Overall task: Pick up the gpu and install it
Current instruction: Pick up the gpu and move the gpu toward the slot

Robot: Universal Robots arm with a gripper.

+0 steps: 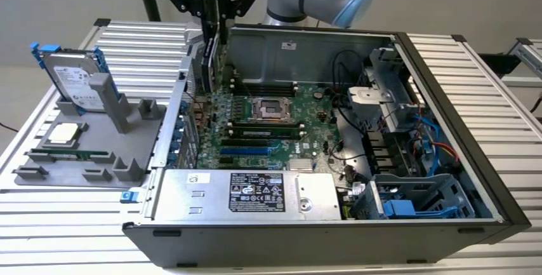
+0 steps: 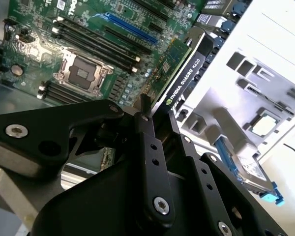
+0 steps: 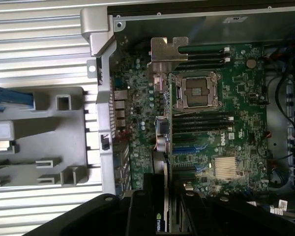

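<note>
Your hand (image 2: 158, 117) clamped on gpu (image 2: 185, 73) upper edge. Card hangs on edge, connector side down, so it can drop into slot once turned. Silver bracket (image 3: 168, 49) faces case far side wall, still to be turned to line up w/ rear opening. Gpu over motherboard (image 3: 241, 98), near rear; prob not seated yet. Drive (image 1: 75, 81) on grey holder (image 1: 51, 173), well apart.

A robotics lab: opened computer case (image 1: 322, 249) on slatted aluminium bench (image 1: 474, 78).

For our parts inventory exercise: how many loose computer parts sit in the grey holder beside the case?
3 in the grey holder: a hard drive standing at its back, a processor chip flat in the middle, and a memory stick along the front. None appears hidden.
</note>
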